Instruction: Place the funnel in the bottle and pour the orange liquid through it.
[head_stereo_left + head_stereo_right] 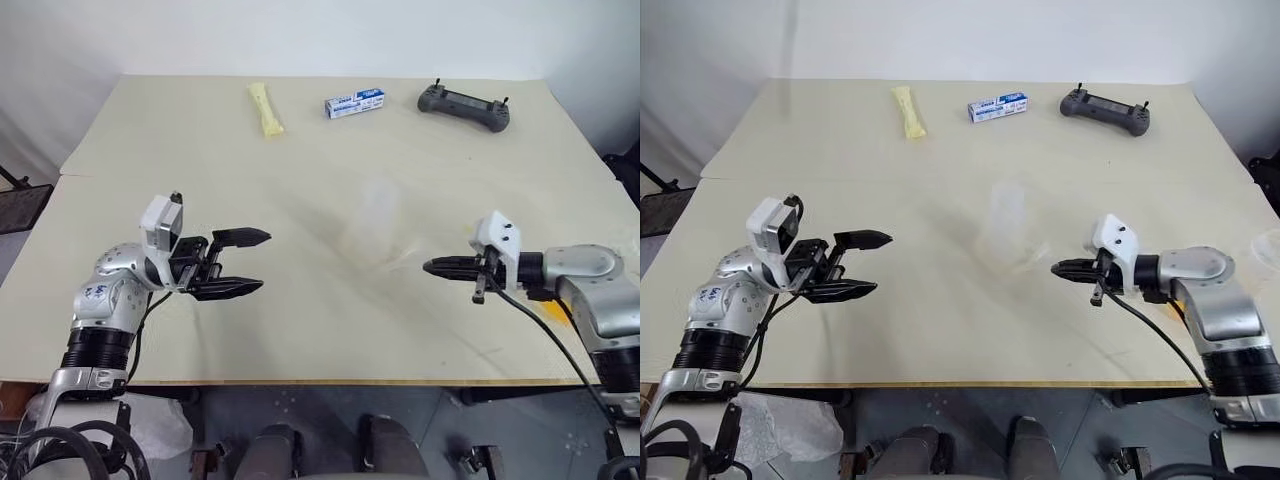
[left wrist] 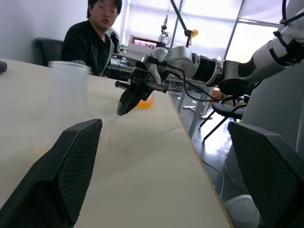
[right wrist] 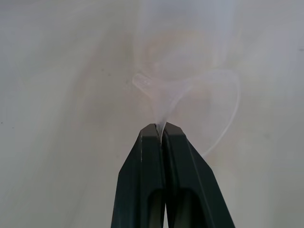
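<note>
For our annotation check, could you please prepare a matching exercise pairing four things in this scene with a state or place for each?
Things:
1. left gripper
2. right gripper
3. remote controller
4. yellow wrapped stick

States or places:
A. lying at the far edge of the table, towards the robot's right
B. open, holding nothing
C. lying at the far edge of the table, towards the robot's left
D. shut on the rim of the funnel

Pairs: 1-B, 2-D, 3-A, 4-C
</note>
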Controlling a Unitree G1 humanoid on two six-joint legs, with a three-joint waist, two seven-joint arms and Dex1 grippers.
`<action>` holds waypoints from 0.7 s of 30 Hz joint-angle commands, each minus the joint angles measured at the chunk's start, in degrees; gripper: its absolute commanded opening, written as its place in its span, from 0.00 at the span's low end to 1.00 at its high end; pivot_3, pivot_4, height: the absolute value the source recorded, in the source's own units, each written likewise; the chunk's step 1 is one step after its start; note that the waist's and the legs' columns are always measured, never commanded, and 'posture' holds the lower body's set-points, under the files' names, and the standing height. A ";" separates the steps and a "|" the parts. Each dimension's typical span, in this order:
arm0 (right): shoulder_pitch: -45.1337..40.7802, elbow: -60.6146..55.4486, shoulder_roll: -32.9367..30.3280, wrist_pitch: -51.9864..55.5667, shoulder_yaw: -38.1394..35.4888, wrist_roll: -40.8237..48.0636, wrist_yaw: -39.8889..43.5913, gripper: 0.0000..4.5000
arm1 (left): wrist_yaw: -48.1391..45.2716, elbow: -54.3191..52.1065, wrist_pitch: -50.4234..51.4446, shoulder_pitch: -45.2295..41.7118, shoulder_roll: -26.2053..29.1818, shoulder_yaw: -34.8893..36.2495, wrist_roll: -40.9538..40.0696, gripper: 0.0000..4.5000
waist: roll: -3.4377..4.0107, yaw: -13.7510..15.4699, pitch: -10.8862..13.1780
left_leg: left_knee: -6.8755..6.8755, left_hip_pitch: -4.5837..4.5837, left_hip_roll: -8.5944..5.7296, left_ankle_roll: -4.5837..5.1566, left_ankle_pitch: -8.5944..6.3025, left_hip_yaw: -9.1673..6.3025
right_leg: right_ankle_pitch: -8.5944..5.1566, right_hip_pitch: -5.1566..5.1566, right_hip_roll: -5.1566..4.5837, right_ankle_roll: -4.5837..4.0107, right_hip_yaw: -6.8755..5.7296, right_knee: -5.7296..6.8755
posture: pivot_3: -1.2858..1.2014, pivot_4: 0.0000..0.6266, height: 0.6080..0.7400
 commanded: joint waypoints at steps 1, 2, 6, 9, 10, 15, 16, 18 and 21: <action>3.79 -6.59 -2.34 1.67 -4.96 2.35 -0.98 0.01 | -6.43 1.61 -2.10 -2.31 0.12 -1.30 -1.93 1.00 | 0.00 -0.02 0.00 | 0.00 0.00 0.00 0.00 0.00 0.01 | 0.00 0.00 0.01 0.00 0.00 -0.01 | 0.52 0.24 1.00; 6.12 -8.97 -3.01 2.40 -6.42 2.95 -1.23 0.01 | -6.43 2.37 -2.59 -2.95 -0.02 -2.07 -2.11 1.00 | 0.00 0.15 0.00 | -0.01 0.00 0.00 0.00 0.00 0.03 | 0.00 0.00 0.01 0.00 0.00 -0.02 | 0.52 0.24 1.00; 11.19 -16.11 -4.08 4.51 -10.79 4.40 -3.71 0.01 | -6.43 4.88 -4.06 -5.18 -0.12 -4.82 -3.22 1.00 | 0.00 0.35 0.00 | -0.01 -0.01 0.00 0.01 0.00 0.05 | 0.00 0.01 0.00 0.00 0.01 -0.04 | 0.52 0.24 1.00; 11.54 -19.43 -5.01 5.83 -13.01 4.50 -5.94 0.01 | -6.43 6.78 -5.04 -6.71 0.09 -6.80 -4.05 1.00 | 0.00 0.40 0.00 | 0.00 0.00 0.00 0.01 0.00 0.08 | 0.00 0.00 0.01 0.00 0.03 -0.04 | 0.52 0.24 1.00; 11.01 -20.76 -5.57 6.17 -13.83 4.23 -6.89 0.01 | -6.43 7.57 -5.47 -7.25 0.17 -7.41 -4.27 1.00 | 0.00 0.40 0.00 | 0.00 0.00 0.01 0.01 0.00 0.07 | 0.00 0.00 0.02 0.00 0.02 -0.04 | 0.52 0.24 1.00; 5.93 -24.84 -9.50 9.29 -14.67 3.87 -9.81 0.01 | -6.43 11.61 -7.68 -9.59 0.28 -9.36 -4.96 1.00 | 0.00 0.39 0.01 | -0.02 -0.01 0.01 0.01 0.00 0.08 | 0.00 -0.01 0.01 0.00 0.02 -0.07 | 0.52 0.24 1.00; 4.19 -25.20 -10.66 10.25 -14.16 3.69 -10.14 0.01 | -6.43 12.69 -8.34 -10.15 0.13 -9.56 -4.92 1.00 | 0.00 0.39 0.01 | -0.02 -0.01 0.01 0.01 0.00 0.08 | 0.00 -0.02 0.01 0.00 0.02 -0.07 | 0.52 0.24 1.00; 0.23 -25.11 -12.35 12.37 -12.75 4.24 -10.30 0.01 | -6.43 14.70 -10.60 -11.20 -0.27 -9.99 -5.03 1.00 | 0.00 0.32 0.01 | -0.02 -0.01 0.02 0.01 0.00 0.08 | 0.00 -0.02 0.01 0.00 0.02 -0.09 | 0.52 0.24 1.00; -4.78 -24.51 -14.02 13.79 -10.69 4.19 -10.11 0.01 | -6.43 16.94 -13.20 -12.32 -0.69 -10.44 -5.07 1.00 | 0.00 0.50 0.01 | -0.02 -0.03 0.02 0.02 -0.01 0.04 | 0.00 0.00 0.00 0.00 0.00 -0.13 | 0.52 0.24 1.00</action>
